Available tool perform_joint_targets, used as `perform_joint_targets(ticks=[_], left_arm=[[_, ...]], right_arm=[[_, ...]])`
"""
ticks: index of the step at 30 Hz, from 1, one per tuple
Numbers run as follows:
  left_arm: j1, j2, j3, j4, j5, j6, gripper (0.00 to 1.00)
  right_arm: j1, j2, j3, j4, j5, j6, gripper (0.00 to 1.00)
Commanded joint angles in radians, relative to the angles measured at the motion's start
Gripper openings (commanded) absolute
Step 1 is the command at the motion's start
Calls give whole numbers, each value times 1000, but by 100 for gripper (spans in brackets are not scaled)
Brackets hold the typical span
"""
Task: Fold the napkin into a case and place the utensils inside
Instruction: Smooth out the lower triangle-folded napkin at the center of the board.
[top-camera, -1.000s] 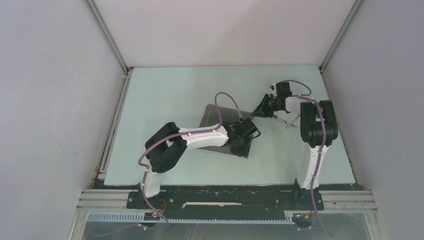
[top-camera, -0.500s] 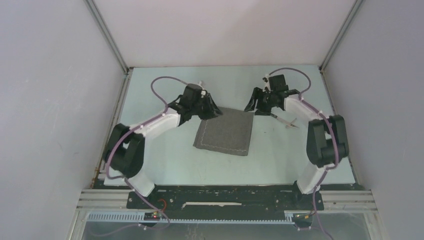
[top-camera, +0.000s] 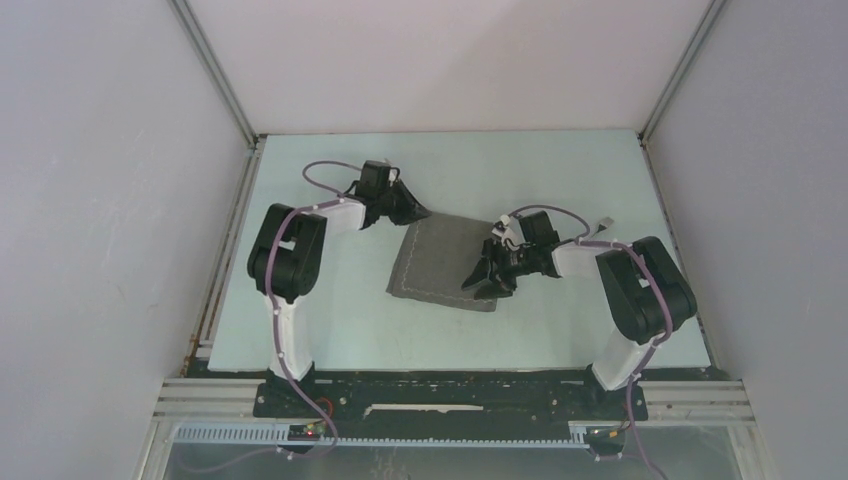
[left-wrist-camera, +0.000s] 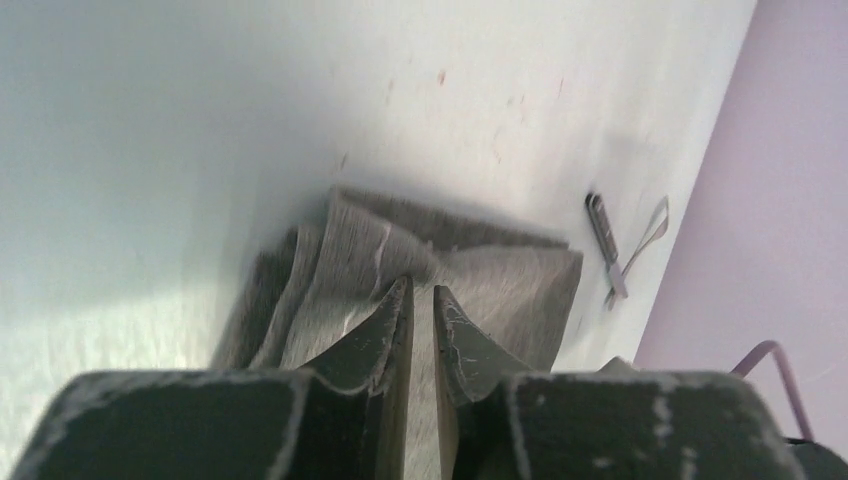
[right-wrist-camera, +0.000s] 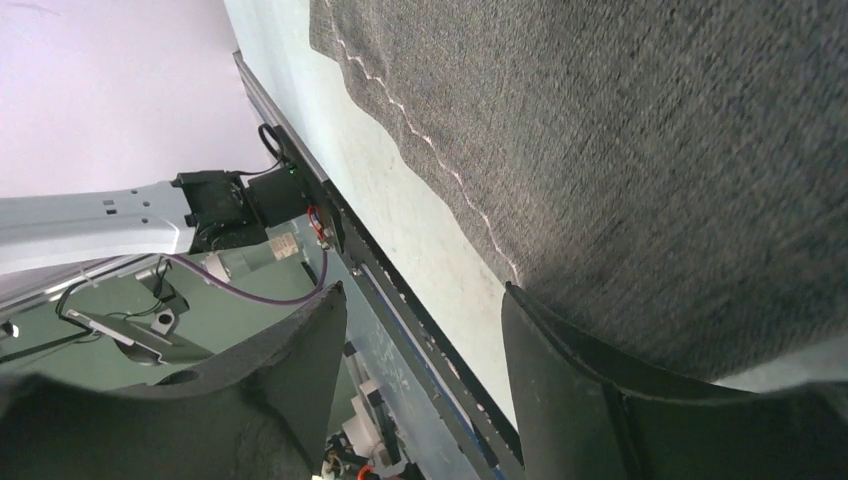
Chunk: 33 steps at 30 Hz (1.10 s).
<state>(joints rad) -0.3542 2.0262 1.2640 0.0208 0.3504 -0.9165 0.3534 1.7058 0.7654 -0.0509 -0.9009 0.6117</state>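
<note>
So the pale greenish flat table (top-camera: 330, 330) has the grey woven cloth napkin (top-camera: 445, 262) lying on it as a rectangle, hem stitching showing. The left gripper (left-wrist-camera: 421, 288) is at the napkin's far left corner, fingers squeezed nearly together and pinching the cloth, which is all rumpled into ridges there. The right gripper (right-wrist-camera: 423, 295) hangs over the napkin's near right edge, fingers spread wide, nothing in them. The two slim utensils (left-wrist-camera: 606, 245), one dark-handled and one silvery, lie together off to the napkin's right, well apart from it.
</note>
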Motion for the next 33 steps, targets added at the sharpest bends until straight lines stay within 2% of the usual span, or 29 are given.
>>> perform_joint_targets(ticks=[1,7,13,16,19,21,23,27,29,33], left_arm=[[18,82,86,67,47,-26,17],[28,192,124,139,83,-80,16],[65,258,237,38,104,-19,18],[66,245,317,-54,104,56,24],[66,171,362,-158,74,143,39],[66,101,353,-189,59,173,46],[65,32,319,-195,67,170,50],[49,-65,190,-102,96,116,51],[39,-80,117,-33,122,72,47],[30,-13,53,87,204,-7,38]], right_arm=[[-4,38,-15,134,-42,34,67],[-23,48,-100,191,24,65,67],[-30,23,-169,178,81,49,68],[-6,-39,-169,180,78,68,68],[-13,-110,-158,163,80,89,70],[-19,-139,-137,140,84,83,71],[-36,-132,-119,142,85,80,71],[-78,-71,-34,195,64,111,72],[-90,-34,46,193,92,103,75],[-135,82,165,253,80,143,79]])
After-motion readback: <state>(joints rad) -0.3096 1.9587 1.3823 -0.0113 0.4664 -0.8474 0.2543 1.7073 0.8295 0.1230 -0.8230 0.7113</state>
